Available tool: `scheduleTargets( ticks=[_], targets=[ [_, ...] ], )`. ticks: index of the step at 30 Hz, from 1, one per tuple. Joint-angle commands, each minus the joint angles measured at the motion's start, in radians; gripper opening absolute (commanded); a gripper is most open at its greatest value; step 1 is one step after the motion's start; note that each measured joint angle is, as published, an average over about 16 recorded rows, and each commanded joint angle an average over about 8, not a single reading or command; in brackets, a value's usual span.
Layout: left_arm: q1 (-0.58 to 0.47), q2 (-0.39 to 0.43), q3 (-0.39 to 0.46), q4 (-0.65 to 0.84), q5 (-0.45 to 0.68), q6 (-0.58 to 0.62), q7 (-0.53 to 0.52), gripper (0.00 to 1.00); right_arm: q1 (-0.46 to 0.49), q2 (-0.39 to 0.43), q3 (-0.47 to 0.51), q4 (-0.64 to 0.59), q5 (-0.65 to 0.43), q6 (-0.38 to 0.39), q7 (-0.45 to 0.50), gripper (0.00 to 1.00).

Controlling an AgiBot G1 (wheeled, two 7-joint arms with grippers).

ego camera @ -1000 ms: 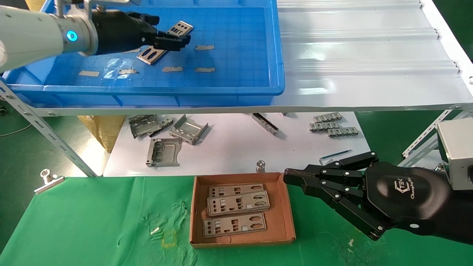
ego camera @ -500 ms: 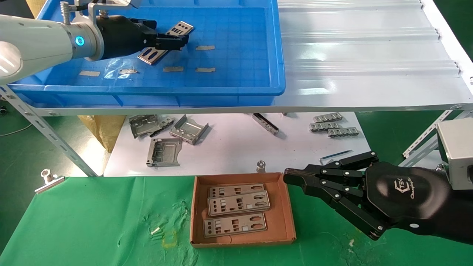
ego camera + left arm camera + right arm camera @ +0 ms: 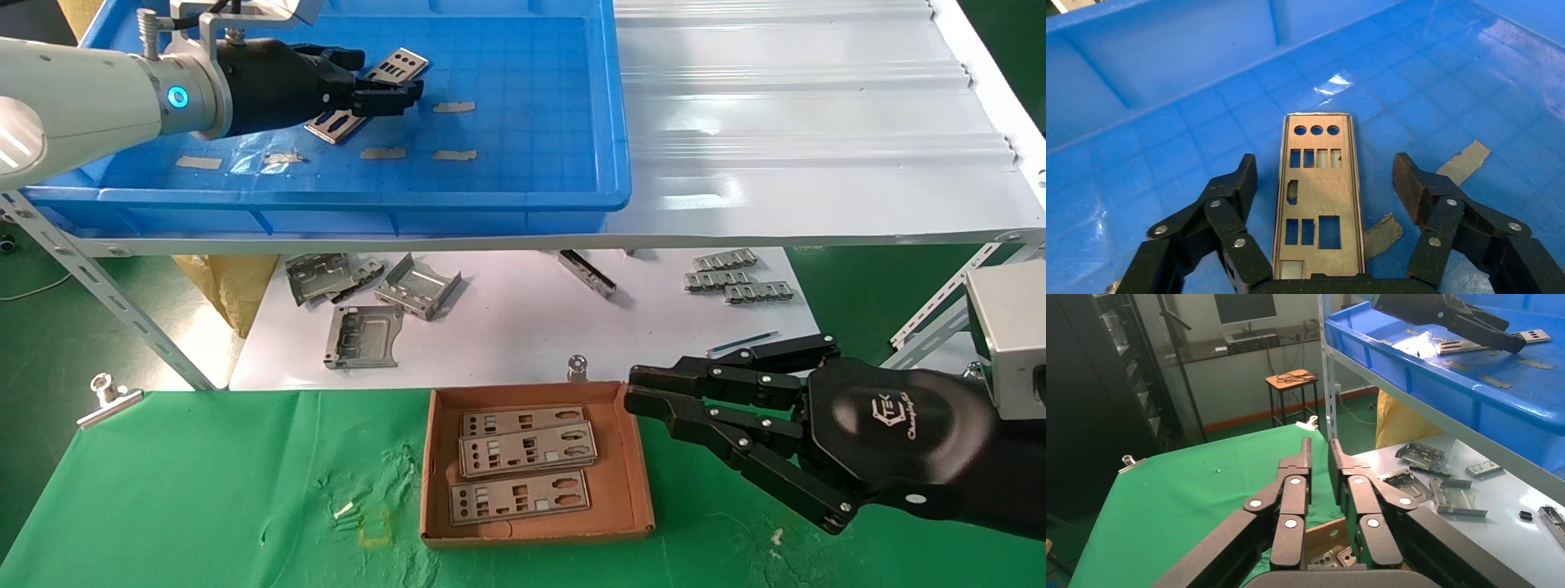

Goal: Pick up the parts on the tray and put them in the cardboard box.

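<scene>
Left tool [image 3: 1324, 184]: spread wide astride the plate [image 3: 1317, 199] in the tray [image 3: 523, 175], upper left, ready to pinch.
Right tool [image 3: 1319, 454]: pressed together, idle by the box [image 3: 633, 457].

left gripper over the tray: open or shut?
Open. In the left wrist view the left gripper straddles the plate lying flat on the tray, fingers clear of its edges.
</scene>
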Motion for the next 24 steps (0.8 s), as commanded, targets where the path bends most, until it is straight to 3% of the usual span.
scheduleTargets(
  ticks=[1, 24],
  targets=[
    [0.001, 0.001, 0.005, -0.002, 0.007, -0.003, 0.014, 0.0, 0.0, 0.0, 0.0, 0.0, 0.0, 0.0, 0.0, 1.0],
    [-0.037, -0.01, -0.01, -0.019, -0.015, 0.023, 0.056, 0.0, 0.0, 0.0, 0.0, 0.0, 0.0, 0.0, 0.0, 1.0]
  ],
)
